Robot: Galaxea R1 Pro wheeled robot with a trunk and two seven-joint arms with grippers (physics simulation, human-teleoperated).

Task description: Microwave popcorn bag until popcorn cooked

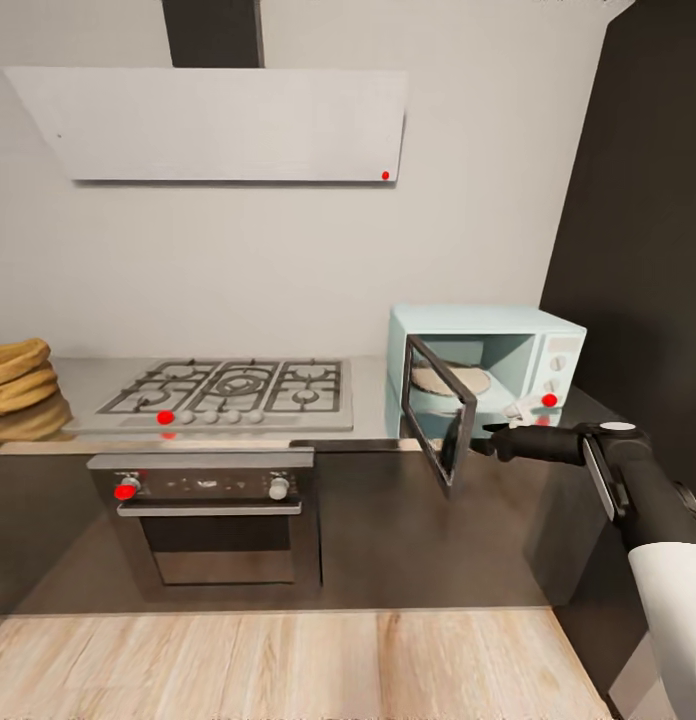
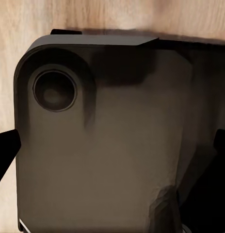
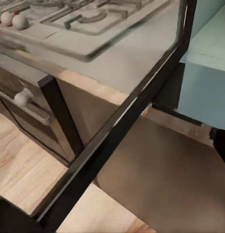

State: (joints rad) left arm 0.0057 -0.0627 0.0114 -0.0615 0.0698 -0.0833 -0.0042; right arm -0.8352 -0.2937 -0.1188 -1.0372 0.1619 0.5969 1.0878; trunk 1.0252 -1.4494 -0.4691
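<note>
microwave (image 1: 528, 345) door (image 1: 440, 410) ajar; right pincer (image 1: 485, 438) beside door edge

Microwave (image 1: 508, 345) pale mint-blue, door (image 1: 440, 418) dark glass in black frame, white knobs, red dot on panel; bench (image 1: 373, 395) grey brushed steel, dark brown cabinet fronts; hob (image 1: 228, 392) grey, black grates, one red knob; oven (image 1: 213, 520) steel; hood (image 1: 218, 125) white-grey; floor (image 1: 288, 665) light wood grain; right pincer (image 1: 493, 440) black; wall off-white
</note>
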